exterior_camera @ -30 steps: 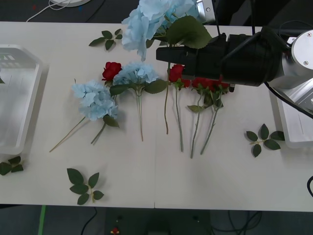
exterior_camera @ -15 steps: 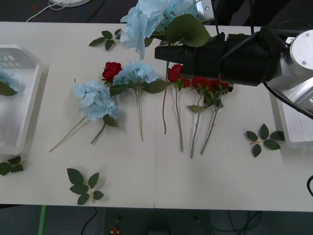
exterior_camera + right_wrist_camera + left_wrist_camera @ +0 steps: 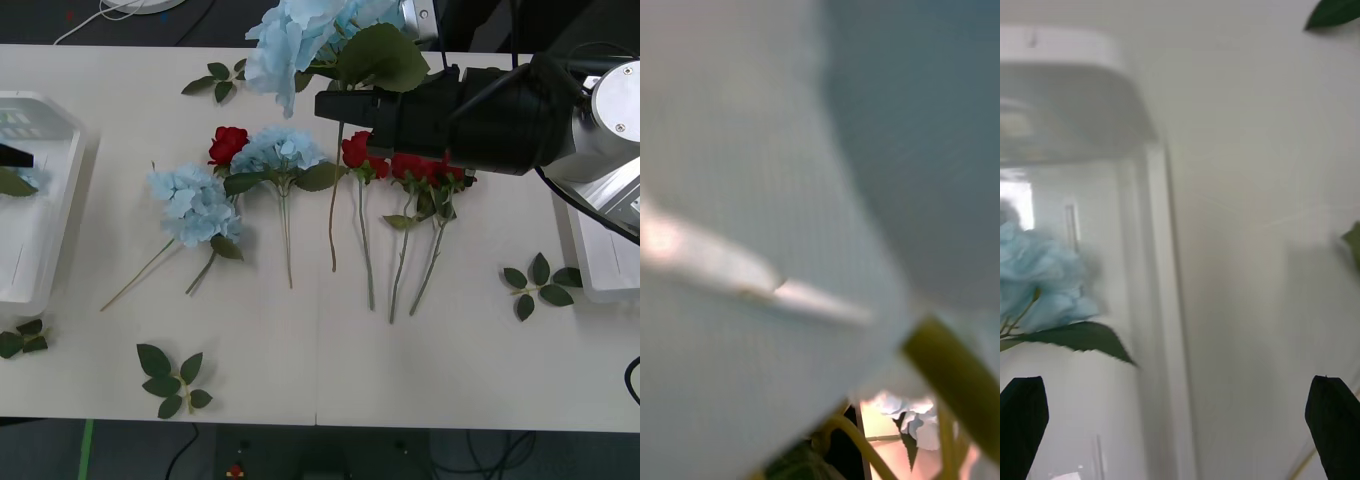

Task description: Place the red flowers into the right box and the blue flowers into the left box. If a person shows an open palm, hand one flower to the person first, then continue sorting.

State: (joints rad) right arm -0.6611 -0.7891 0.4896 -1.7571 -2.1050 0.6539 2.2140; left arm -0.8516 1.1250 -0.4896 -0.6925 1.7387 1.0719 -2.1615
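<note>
Hold light, top-heavy blue flower [image 3: 300, 40] by thin stiff stem [image 3: 335, 220] in clamped right gripper [image 3: 325, 105], never by soft head above it, with left gripper [image 3: 1180, 416] spread wide over left box [image 3: 1075, 52].

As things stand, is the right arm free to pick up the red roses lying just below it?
Probably not yet. The right tool looks occupied, carrying a blue flower lifted off the table. The red flowers lie uncovered directly beneath the arm, so the way itself is open once that flower is released.
</note>
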